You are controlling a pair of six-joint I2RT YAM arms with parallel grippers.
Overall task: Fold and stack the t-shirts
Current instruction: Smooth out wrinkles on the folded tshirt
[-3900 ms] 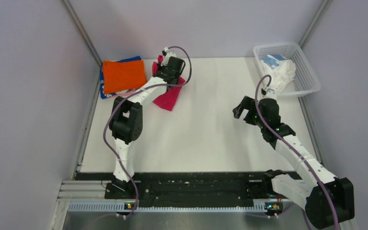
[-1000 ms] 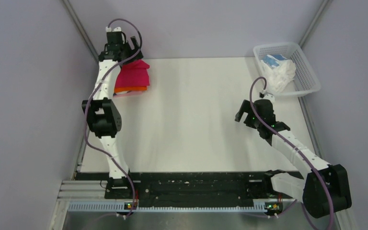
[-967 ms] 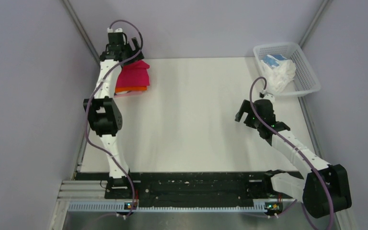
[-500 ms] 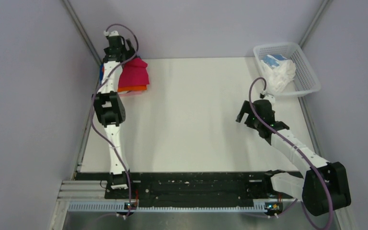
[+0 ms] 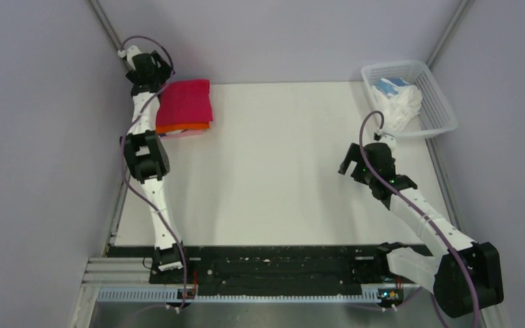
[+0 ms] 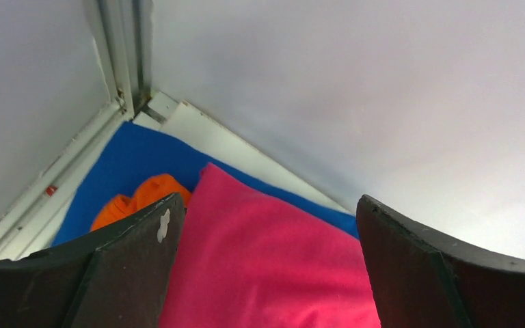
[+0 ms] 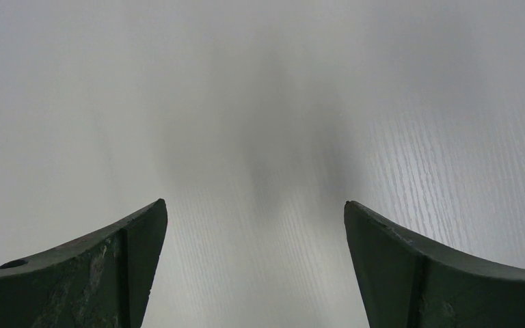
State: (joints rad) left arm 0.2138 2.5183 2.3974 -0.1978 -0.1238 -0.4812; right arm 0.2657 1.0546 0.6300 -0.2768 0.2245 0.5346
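The folded crimson shirt (image 5: 185, 101) tops the orange shirt (image 5: 186, 127) and blue shirt (image 6: 126, 160) in the bench's (image 5: 280, 178) far-left corner. Left fingers (image 6: 126, 273) hang spread beside it, holding nothing; right fingers (image 7: 102, 273) spread above the bench.

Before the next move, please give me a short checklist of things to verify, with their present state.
1. Folded crimson-pink cloth t-shirt lies on the orange t-shirt: ok.
2. Left gripper open, holding nothing: ok.
3. Left gripper clear of the cloth: cannot tell.
4. Right gripper open, over bare table: ok.
5. All t-shirts stacked: not ok, a white and light-blue t-shirt lies crumpled in the white plastic mesh basket.
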